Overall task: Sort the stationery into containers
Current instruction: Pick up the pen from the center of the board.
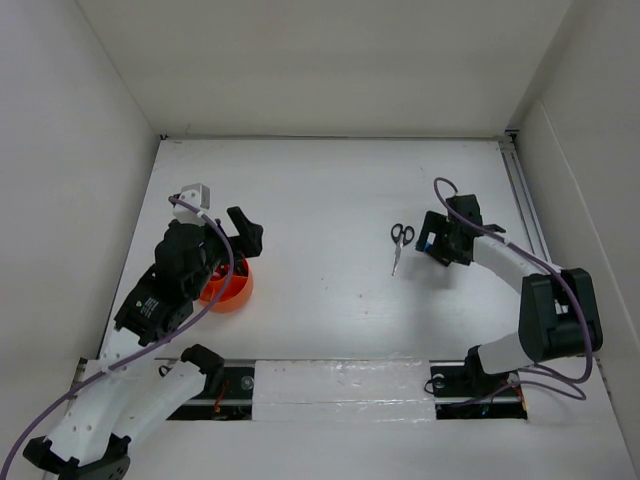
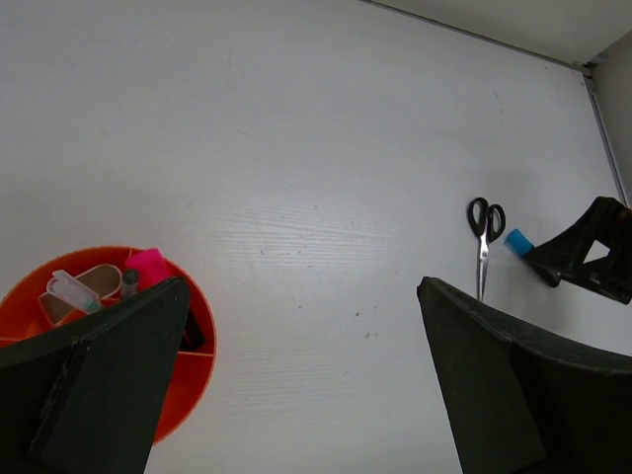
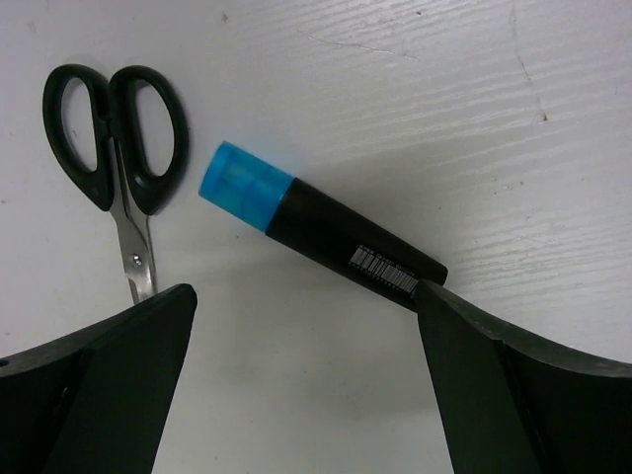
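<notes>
The orange cup [image 1: 228, 290] sits at the left under my left arm. In the left wrist view the cup [image 2: 109, 272] holds the pink-capped highlighter [image 2: 148, 267], a pinkish eraser [image 2: 84, 286] and dark pens. My left gripper [image 2: 301, 346] is open and empty above the table beside the cup. The black-handled scissors [image 1: 399, 243] lie at centre right. The blue-capped black marker [image 3: 316, 227] lies flat on the table next to the scissors [image 3: 114, 148]. My right gripper [image 3: 306, 326] is open, low over the table, just short of the marker.
White walls enclose the table on the left, back and right. A rail [image 1: 520, 190] runs along the right edge. The right arm's cable [image 1: 480, 225] loops above it.
</notes>
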Controlling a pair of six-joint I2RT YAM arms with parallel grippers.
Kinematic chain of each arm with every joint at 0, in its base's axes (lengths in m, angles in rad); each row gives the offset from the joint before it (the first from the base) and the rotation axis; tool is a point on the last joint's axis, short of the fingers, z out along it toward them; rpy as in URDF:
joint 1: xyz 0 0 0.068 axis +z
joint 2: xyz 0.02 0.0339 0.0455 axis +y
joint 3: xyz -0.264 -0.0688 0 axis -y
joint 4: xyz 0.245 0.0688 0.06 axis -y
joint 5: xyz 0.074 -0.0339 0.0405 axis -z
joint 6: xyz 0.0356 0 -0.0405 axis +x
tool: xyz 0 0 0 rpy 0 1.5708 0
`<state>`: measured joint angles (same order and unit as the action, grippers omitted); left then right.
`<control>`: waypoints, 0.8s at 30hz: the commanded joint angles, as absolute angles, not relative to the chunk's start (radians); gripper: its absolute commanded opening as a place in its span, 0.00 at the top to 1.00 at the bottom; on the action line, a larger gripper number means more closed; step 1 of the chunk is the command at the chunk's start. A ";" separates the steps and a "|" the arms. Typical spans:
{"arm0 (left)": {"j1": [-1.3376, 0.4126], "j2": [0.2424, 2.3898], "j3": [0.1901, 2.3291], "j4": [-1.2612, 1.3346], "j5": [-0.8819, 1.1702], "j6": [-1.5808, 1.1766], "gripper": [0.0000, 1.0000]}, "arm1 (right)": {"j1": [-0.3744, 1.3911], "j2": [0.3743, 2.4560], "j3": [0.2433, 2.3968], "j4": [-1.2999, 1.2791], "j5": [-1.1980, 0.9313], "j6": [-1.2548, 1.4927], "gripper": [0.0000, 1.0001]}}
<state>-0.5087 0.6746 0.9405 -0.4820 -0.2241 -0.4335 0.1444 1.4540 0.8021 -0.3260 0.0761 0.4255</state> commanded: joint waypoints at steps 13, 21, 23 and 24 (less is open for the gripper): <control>-0.511 0.660 0.934 -0.442 -0.207 -0.414 0.00 | 0.180 1.632 0.960 -0.459 0.112 0.368 0.11; -0.511 0.669 0.934 -0.442 -0.227 -0.414 0.00 | 0.179 1.654 0.983 -0.485 0.103 0.368 0.35; -0.511 0.669 0.934 -0.442 -0.227 -0.414 0.00 | 0.170 1.654 0.983 -0.495 0.103 0.368 0.44; -0.511 0.669 0.934 -0.442 -0.227 -0.414 0.00 | 0.170 1.654 0.983 -0.495 0.103 0.368 0.52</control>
